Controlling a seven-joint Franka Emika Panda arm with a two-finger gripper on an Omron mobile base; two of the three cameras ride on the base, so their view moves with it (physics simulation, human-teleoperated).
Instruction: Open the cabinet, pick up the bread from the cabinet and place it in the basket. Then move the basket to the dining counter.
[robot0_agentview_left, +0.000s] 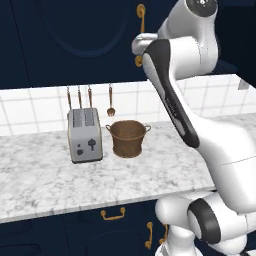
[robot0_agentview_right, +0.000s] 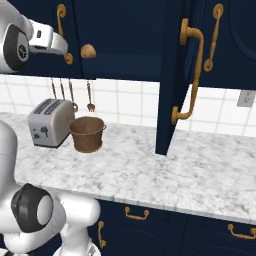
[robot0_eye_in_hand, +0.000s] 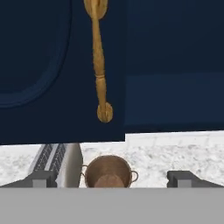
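Note:
The cabinet's right door (robot0_agentview_right: 172, 90) stands swung open, its long brass handle (robot0_agentview_right: 192, 75) facing out. The left door (robot0_eye_in_hand: 52, 65) is shut. The bread (robot0_agentview_right: 88, 51), a small golden-brown roll, sits at the front of the open cabinet just past the left door's edge. My gripper (robot0_eye_in_hand: 112, 178) is open and holds nothing. It hovers in front of the left door's handle (robot0_eye_in_hand: 99, 57), above the basket. The brown woven basket (robot0_agentview_left: 128, 138) stands upright on the marble worktop right of the toaster. The dining counter is out of view.
A silver toaster (robot0_agentview_left: 85, 135) stands beside the basket. Brass utensils (robot0_agentview_left: 110, 102) hang on the tiled wall behind them. The open door juts out over the worktop (robot0_agentview_right: 200, 165). Lower navy cupboards with brass pulls (robot0_agentview_left: 113, 215) front the worktop.

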